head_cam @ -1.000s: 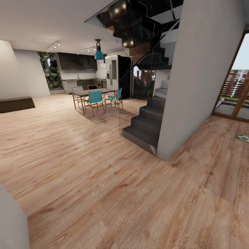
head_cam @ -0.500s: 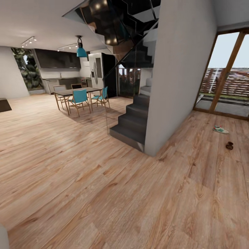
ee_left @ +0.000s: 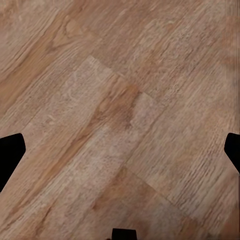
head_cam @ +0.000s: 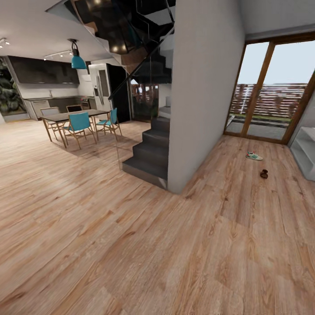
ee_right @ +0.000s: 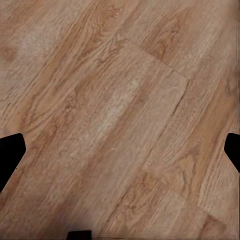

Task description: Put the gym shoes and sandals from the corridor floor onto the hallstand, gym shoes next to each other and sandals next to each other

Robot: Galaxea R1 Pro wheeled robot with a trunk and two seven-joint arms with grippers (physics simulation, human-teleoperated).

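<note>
A gym shoe lay on the corridor floor near the glass door, a sandal close by. The pale hallstand stood further right. Both sets of fingers were spread wide over bare planks, holding nothing.

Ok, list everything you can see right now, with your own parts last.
Sneaker: 1, white with green stripes, on the floor near the glass doors.
Sandal: 1 dark brown shape, on the floor nearer than the sneaker; too small to tell if it is one or two.
Shelf unit: 1, pale grey, at the right edge.
Floor: light brown wood planks, throughout.
Stairs: 1 flight, dark grey, beside the wall.
Wall: 1, pale grey, centre.
Glass doors: wood-framed, far right.
Table: 1, dark, far left.
Chairs: at least 2 teal.
Lamp: 1, teal, hanging.
Fridge: 1, silver.
Left gripper: dark fingertips wide apart, over bare floor.
Right gripper: the same.
</note>
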